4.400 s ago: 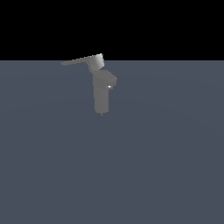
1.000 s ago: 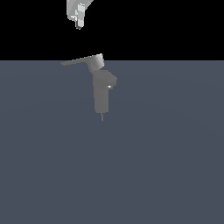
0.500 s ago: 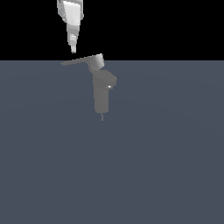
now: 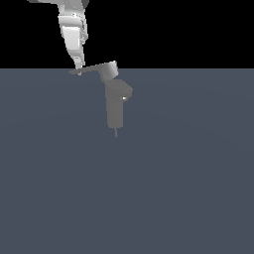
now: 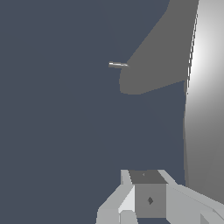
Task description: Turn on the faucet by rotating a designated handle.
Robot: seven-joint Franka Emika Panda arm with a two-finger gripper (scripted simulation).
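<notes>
I've got the gripper (image 4: 78,64) at the handle (image 4: 92,69) tip — best leverage for turning — can't tell finger spacing.

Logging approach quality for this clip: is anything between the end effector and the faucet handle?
Nothing visible is in the way. In the exterior view the end effector is right at the pointed tip of the handle, apparently touching it. Only the faucet stands nearby.

No legible text, labels, brands or numbers anywhere in either view. All surfaces plain, unmarked grey and white.
</notes>
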